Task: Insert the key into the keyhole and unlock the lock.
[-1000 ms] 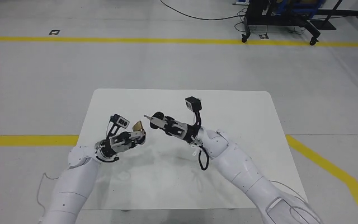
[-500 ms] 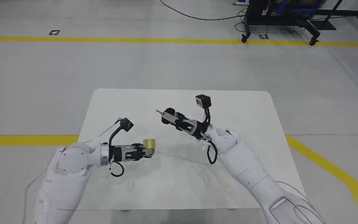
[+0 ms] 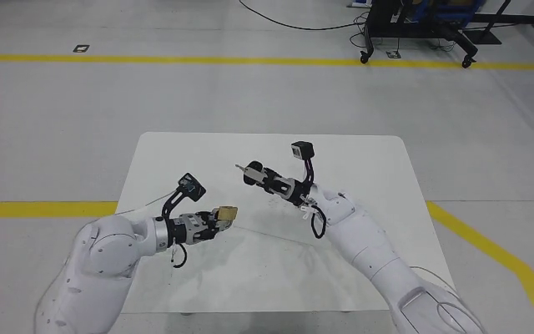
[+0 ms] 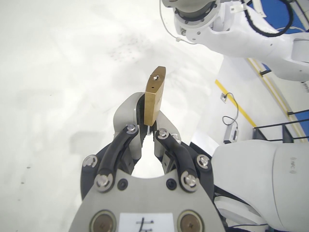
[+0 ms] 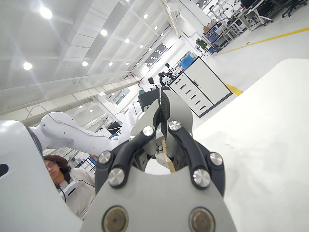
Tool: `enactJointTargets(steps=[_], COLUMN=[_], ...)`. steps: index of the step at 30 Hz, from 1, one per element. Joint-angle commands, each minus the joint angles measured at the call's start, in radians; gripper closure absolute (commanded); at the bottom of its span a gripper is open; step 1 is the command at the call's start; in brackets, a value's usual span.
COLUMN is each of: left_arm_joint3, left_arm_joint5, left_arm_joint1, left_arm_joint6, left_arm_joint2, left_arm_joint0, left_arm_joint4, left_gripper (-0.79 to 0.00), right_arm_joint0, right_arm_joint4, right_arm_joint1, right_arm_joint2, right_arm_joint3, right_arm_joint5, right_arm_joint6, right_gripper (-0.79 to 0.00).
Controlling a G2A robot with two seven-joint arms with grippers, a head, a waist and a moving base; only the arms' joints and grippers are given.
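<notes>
1. Left tool [image 4: 147,115]: fingers pressed onto the flat sides of the brass lock [image 4: 154,97], pinching it by its lower part.
2. The lock stands out past the left tool's fingertips, narrow edge toward the wrist camera. Its end face points away from the tool's palm, and the keyhole [image 4: 156,76] shows on that face.
3. Top view: left tool [image 3: 214,221] is held above the white desk [image 3: 359,159], with the lock [image 3: 224,215] at its tip and clear of the desk surface.
4. Right tool [image 3: 249,172]: fingers closed on the key [image 3: 242,169]. The blade projects beyond the fingertips, away from the tool's palm.
5. Right wrist view: right tool [image 5: 161,102] has its fingers pressed together, with only a thin edge between the pads. The brass-coloured piece seen through the gap between the fingers nearer the palm is the lock in the left tool, beyond them.
6. Key tip and lock are apart. The lock lies ahead of the left tool's fingertips, and the right tool is further on beyond it and higher.
7. Key is not in the keyhole.
</notes>
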Motion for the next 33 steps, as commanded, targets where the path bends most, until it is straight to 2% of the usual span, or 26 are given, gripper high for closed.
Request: enactJointTargets(steps=[1,11,17,25,33], left_arm_joint3=[0.002,-0.039,-0.043,-0.028,-0.011], left_arm_joint5=[0.002,-0.032,-0.022,0.039,0.083], left_arm_joint1=[0.002,0.013,0.016,0.018,0.021], left_arm_joint6=[0.016,0.037,0.034,0.065,0.11], left_arm_joint2=[-0.004,0.018,0.047,0.074,0.082], left_arm_joint0=[0.001,-0.003,-0.027,-0.062,-0.068], left_arm_joint4=[-0.008,0.032,0.019,0.039,0.05], left_gripper=[0.0,0.0,0.0,0.0,0.0], right_arm_joint0=[-0.007,-0.024,-0.035,-0.033,-0.035], right_arm_joint4=[0.008,0.044,0.082,0.134,0.221], right_arm_joint1=[0.001,0.001,-0.003,-0.013,0.015], right_arm_joint2=[0.009,0.026,0.021,-0.029,-0.061], right_arm_joint3=[-0.002,0.008,0.019,0.022,-0.017], right_arm_joint5=[0.0,0.0,0.0,0.0,0.0], right_arm_joint6=[0.01,0.085,0.135,0.174,0.174], right_gripper=[0.0,0.0,0.0,0.0,0.0])
